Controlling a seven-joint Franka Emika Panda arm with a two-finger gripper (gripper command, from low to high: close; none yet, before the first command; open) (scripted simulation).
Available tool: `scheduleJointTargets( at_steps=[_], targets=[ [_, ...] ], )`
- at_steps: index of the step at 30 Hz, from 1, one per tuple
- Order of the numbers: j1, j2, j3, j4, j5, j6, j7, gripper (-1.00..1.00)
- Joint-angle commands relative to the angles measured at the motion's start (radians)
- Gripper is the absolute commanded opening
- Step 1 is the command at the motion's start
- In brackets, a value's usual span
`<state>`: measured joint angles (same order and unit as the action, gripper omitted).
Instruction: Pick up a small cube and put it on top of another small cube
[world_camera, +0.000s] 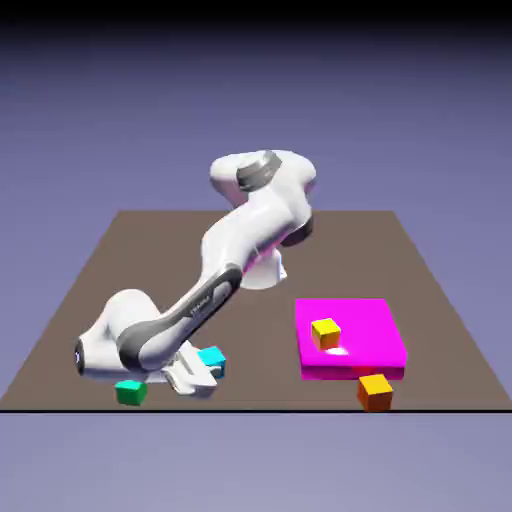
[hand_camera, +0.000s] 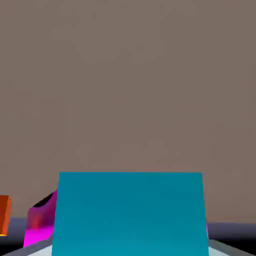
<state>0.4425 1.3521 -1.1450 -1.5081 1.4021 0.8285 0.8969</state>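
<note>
Brown matte table under even light; plain blue-violet backdrop, darkening toward top edge.

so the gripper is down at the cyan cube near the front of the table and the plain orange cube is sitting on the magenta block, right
Not quite. In the exterior view the plain orange cube sits on the table just in front of the magenta block; the cube on the block is the yellow-topped cube. The rest holds: the gripper is down at the cyan cube.

cyan cube, orange cube, magenta slab
</note>
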Motion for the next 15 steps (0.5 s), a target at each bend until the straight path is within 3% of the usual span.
scheduleJointTargets(
  at_steps=[1,13,15],
  targets=[
    [0.027,0.013,-0.014,0.017,0.042,-0.015,0.031,-1.00],
    [0.341,0.168,-0.181,0.218,0.554,-0.194,0.412,-1.00],
    [0.377,0.175,-0.172,0.182,0.557,-0.182,0.398,-1.00]
  ],
)
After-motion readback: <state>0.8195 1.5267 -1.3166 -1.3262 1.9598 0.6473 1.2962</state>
